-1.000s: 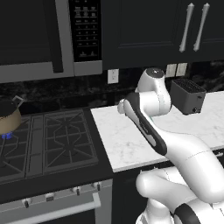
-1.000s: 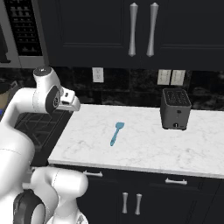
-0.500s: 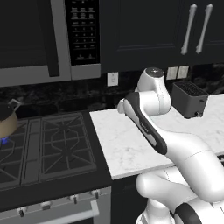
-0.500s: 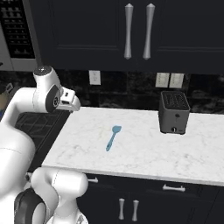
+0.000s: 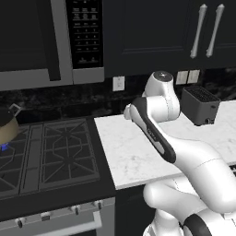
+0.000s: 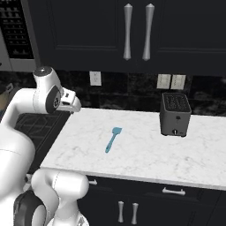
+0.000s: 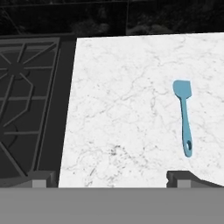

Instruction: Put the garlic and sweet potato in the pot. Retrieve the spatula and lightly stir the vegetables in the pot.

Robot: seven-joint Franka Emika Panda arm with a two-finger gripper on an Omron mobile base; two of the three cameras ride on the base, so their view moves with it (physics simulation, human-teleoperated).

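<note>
A light blue spatula [image 6: 113, 139] lies flat on the white marble counter [image 6: 145, 154], blade toward the wall. In the hand view the spatula [image 7: 184, 118] sits to the right, ahead of my gripper [image 7: 111, 177]. The two fingertips stand wide apart with nothing between them, so the gripper is open and hovers above the counter's left part, near the stove. The tan pot [image 5: 4, 126] rests on a far-left burner, cut by the frame edge. The garlic and sweet potato are out of view.
A black gas stove [image 5: 46, 152] with iron grates adjoins the counter's left edge. A dark toaster [image 6: 175, 114] stands at the back right of the counter. A microwave [image 5: 46, 37] and dark wall cabinets hang above.
The whole picture has shifted slightly, so the base has moved a little. The arm keeps its pose and the gripper stays open. The spatula lies where it was.
</note>
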